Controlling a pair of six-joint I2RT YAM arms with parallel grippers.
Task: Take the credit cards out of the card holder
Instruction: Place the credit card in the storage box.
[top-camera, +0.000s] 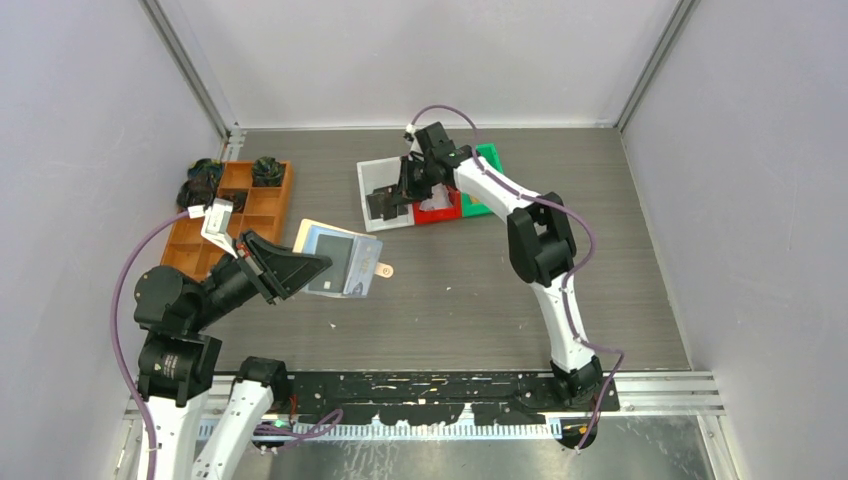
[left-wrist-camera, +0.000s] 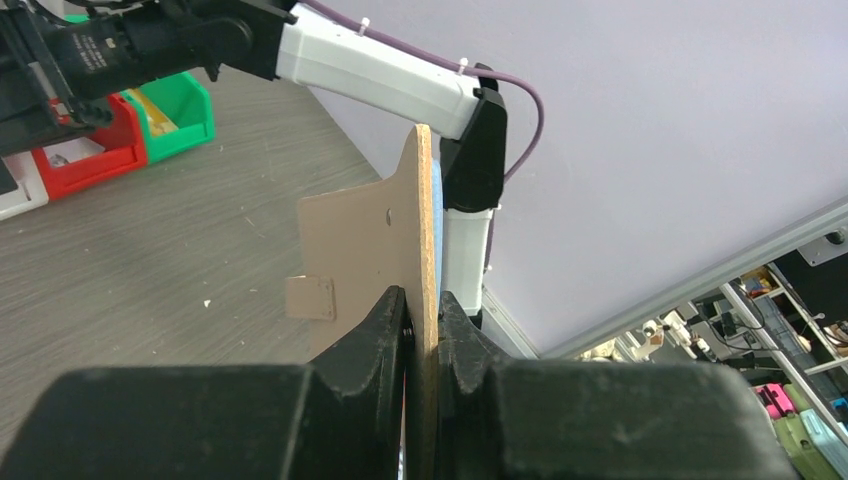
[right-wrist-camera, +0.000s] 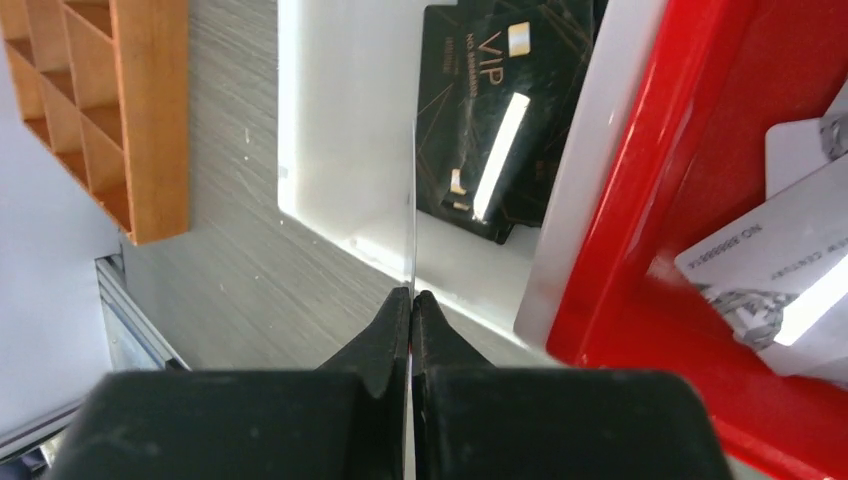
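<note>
My left gripper is shut on the tan card holder, holding it open above the table, clear sleeves up, snap tab to the right. In the left wrist view the holder stands edge-on between the jaws. My right gripper is shut on one thin credit card, seen edge-on, over the white bin. Black VIP cards lie in that bin. White cards lie in the red bin.
The white bin, red bin and green bin stand together at the back centre. A wooden compartment tray with dark items stands at the back left. Walls close in on three sides.
</note>
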